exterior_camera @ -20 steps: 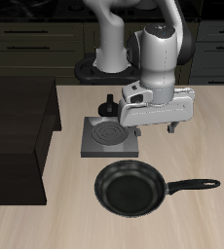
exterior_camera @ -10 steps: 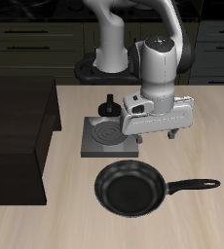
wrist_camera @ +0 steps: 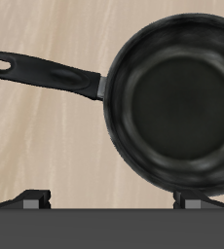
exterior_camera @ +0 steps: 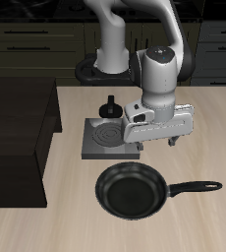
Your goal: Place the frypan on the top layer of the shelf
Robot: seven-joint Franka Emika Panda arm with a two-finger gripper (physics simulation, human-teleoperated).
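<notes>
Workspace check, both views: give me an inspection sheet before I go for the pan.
Surface: light wooden table, pan and burner resting on it.
Job's things: frypan flat on the table near its front edge, handle free; shelf on the table, nothing seen on its flat top.
Clutter: grey burner plate just behind the pan; small black knob behind that.
Claw: claw hangs above the pan's far rim, holding nothing; fingers apart, tips clear of the pan.
Cables: nothing seen.
Surroundings: dark cabinets with drawer handles behind the robot.

frypan (wrist_camera: 172, 97) rim cut off, pincer (wrist_camera: 112, 201) fingertips barely visible
</notes>
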